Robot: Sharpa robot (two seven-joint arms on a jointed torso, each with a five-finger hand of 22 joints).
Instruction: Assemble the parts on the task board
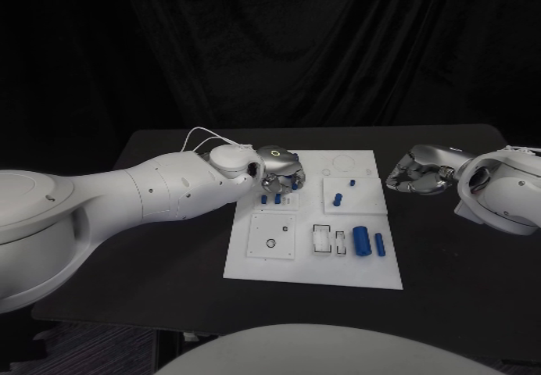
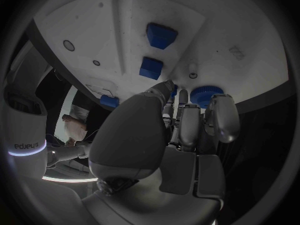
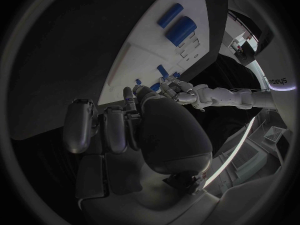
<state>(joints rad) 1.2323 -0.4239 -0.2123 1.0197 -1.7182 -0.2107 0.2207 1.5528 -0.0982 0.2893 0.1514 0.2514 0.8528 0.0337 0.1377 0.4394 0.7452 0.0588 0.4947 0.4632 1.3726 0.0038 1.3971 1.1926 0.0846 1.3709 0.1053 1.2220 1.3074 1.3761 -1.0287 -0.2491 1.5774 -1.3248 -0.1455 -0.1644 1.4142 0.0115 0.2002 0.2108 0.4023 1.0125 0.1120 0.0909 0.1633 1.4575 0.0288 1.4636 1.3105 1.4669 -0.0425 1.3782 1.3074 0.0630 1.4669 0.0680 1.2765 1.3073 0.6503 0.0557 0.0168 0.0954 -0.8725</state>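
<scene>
The white task board lies mid-table. My left hand hovers over its far left corner, fingers and thumb still part open round a blue round part, half hidden behind the fingers. Just nearer than the hand stand two small blue blocks, which also show in the left wrist view. Two small blue pegs stand in the square plate to the right. A large blue cylinder and a thinner one lie near the board's right edge. My right hand hangs off the board's right side, fingers curled in on nothing.
A square plate with a round hole sits on the board's near left, and rectangular slots lie beside the large cylinder. Bare black table surrounds the board. The right wrist view shows the board and my left hand beyond it.
</scene>
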